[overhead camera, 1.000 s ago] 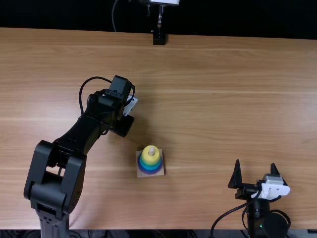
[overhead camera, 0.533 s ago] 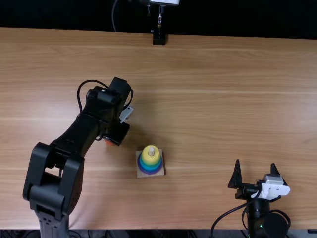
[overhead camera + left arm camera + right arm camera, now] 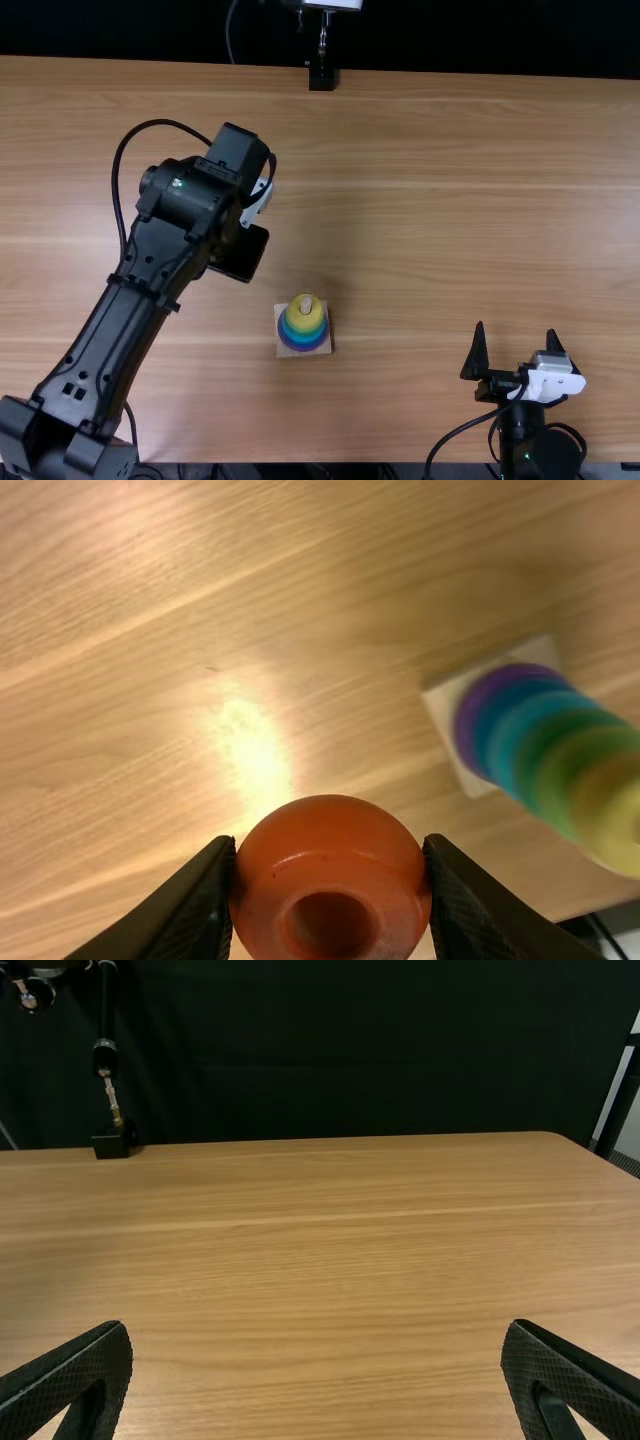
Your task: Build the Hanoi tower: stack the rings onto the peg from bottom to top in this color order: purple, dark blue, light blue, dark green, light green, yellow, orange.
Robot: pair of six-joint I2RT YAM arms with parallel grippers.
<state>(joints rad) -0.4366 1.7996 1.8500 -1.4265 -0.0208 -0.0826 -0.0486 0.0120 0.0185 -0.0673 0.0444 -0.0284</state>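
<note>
My left gripper (image 3: 240,252) is held above the table, to the left of and beyond the ring stack. In the left wrist view, that left gripper (image 3: 331,865) is shut on the orange ring (image 3: 330,840), whose hole shows between the fingers. The stack stands upright on a square wooden base (image 3: 283,350), with the peg tip (image 3: 306,304) poking out of the yellow ring (image 3: 305,320). From the side it runs purple (image 3: 468,715), dark blue, light blue, dark green, light green, yellow (image 3: 612,825). Low at the right, my right gripper (image 3: 515,328) stands open; its fingers frame bare wood around the right gripper (image 3: 318,1328).
The wooden table (image 3: 430,200) stretches around the stack, its far edge against a dark curtain. A small black stand (image 3: 321,78) sits at that far edge. The left forearm spans the table's left side, and a cable loops over it.
The left arm has straightened and risen, its elbow swinging toward the lower left corner. An orange patch seen under its gripper half a second ago is covered now. Stack and right arm are unmoved.
</note>
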